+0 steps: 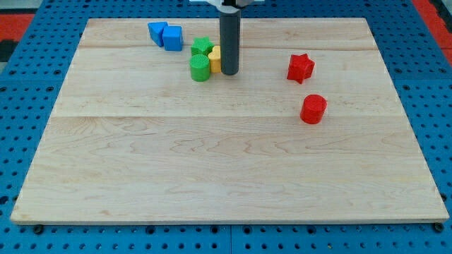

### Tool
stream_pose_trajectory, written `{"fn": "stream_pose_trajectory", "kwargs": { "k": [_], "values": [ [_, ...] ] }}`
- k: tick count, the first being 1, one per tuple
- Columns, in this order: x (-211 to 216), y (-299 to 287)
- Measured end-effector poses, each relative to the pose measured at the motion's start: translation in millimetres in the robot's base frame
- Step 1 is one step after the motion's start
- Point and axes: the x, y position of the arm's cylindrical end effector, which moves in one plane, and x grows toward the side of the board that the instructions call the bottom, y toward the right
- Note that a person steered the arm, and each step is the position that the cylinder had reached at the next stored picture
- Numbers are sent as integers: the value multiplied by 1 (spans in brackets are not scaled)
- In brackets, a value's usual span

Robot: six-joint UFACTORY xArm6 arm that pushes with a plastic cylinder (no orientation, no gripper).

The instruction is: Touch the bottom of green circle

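1. The green circle, a short green cylinder, stands in the upper middle of the wooden counter, toward 11 o'clock from the counter's centre. It sits in a tight cluster: a second green block of a more angular shape is just behind it at 12 o'clock, and a yellow block is pressed in at about 2 o'clock, its shape mostly hidden by the rod.

2. My tip rests on the counter just beside the green circle, at roughly 3 o'clock from it, with the yellow block between the rod and the cluster's back. A narrow gap seems to separate the tip from the circle, though I cannot tell for certain whether they touch.

3. The end effector is a plain dark rod with nothing that opens or closes; it holds nothing, so there is no width to report.

4. Judged from this layout, the approach is largely done, but the touch itself is not. The tip stands at the circle's side, not at its bottom edge, which faces 6 o'clock toward the view's bottom.

5. What seems left: bring the tip round to 6 o'clock of the circle and close in gently, without shoving the cluster.

6. Other blocks lie well apart: two blue blocks at 10 o'clock of the cluster, a red star at 3 o'clock and a red cylinder at 4 o'clock.
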Motion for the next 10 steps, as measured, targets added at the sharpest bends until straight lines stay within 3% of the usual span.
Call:
{"fn": "stream_pose_trajectory", "kwargs": {
  "k": [2,3,4,7,10],
  "values": [
    [-2,8],
    [51,36],
    [76,-7],
    [22,-67],
    [19,-115]
  ]
}}
